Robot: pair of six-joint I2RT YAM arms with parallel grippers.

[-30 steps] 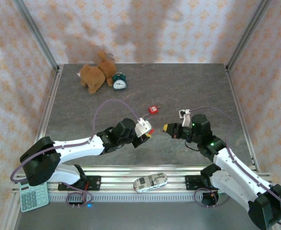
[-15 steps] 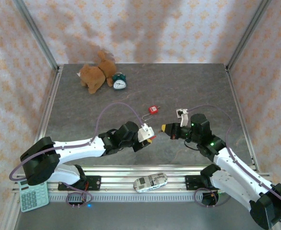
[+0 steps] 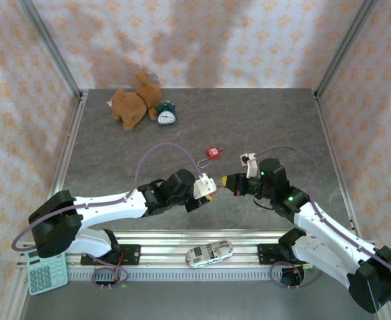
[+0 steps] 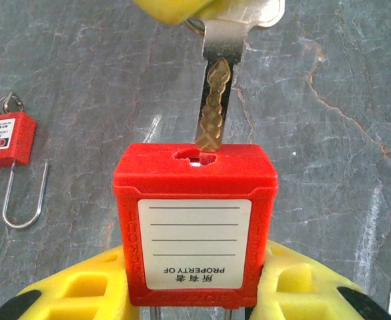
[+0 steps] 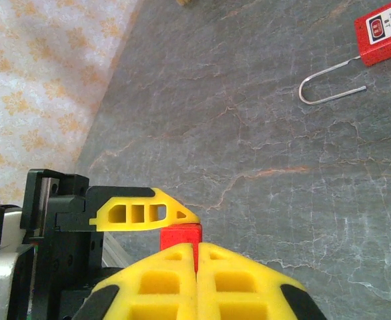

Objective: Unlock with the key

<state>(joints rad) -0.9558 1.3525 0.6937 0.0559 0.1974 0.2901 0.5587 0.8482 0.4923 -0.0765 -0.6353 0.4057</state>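
- Change: right gripper (image 3: 230, 180) has moved left, up to the left gripper (image 3: 205, 189).
- Left gripper: part-open, clamped on the red lock (image 4: 195, 220), which is held off the table with its keyhole towards the key.
- Right gripper: fully closed, pinching the key (image 4: 212, 113). The key tip is at the keyhole mouth, apparently not seated.
- Step: insertion.
- Next: likely a straight push in line with the slot, then a turn.
- Spare lock (image 3: 213, 153): on the table, apart.

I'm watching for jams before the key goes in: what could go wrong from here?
The key tip sits at the edge of the keyhole and looks slightly tilted; pushing in may jam it or twist it in the right end effector. The red padlock is pinched low in the left end effector, so a push could tip or slide it.
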